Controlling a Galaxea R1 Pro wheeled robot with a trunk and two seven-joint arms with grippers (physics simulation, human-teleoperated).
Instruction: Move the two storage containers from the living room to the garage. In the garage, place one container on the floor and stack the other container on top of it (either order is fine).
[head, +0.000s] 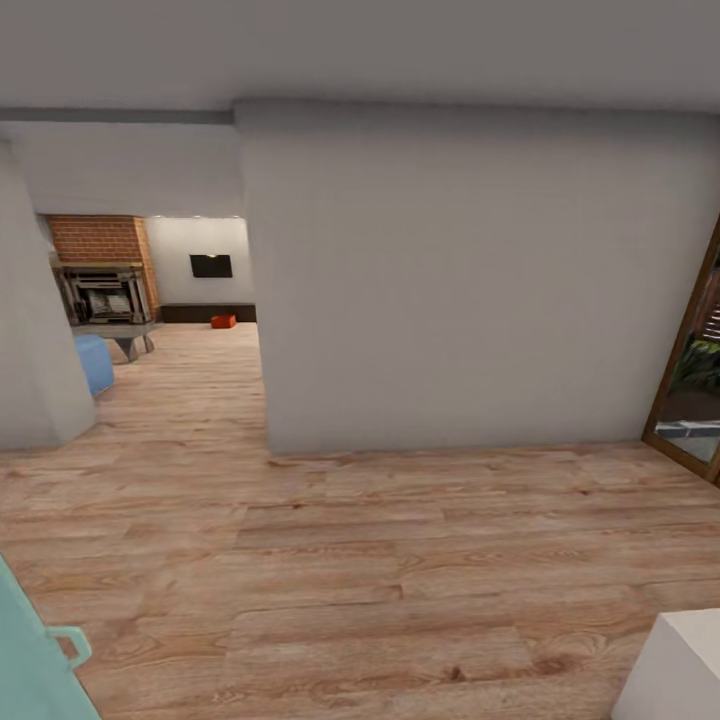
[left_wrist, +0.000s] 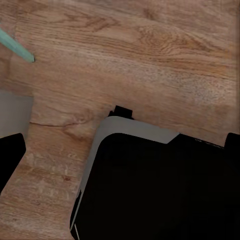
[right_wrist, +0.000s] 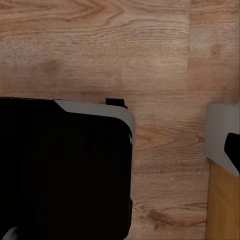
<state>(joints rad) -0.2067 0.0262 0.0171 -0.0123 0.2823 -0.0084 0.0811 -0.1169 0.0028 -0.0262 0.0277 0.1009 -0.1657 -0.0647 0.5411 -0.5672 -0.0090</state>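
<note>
Head view: far off past the wall corner (head: 266, 440), one orange bin (head: 223, 321) on living-room planks near the fireplace (head: 103, 290); wrist views: dark robot base (left_wrist: 155, 185) over planks; pincer state impossible to tell; risk of clipping that corner if turning in tight.

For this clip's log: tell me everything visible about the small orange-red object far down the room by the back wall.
The small orange-red boxy object looks like a low rectangular bin, seen from far off in the head view, so walls, rim and contents cannot be made out. It appears plain and evenly coloured. It sits upright on the light wood-plank floor at the far end of the room, right in front of the long low dark bench, below the black wall TV and right of the red-brick fireplace. Whether it touches the bench cannot be told.
</note>
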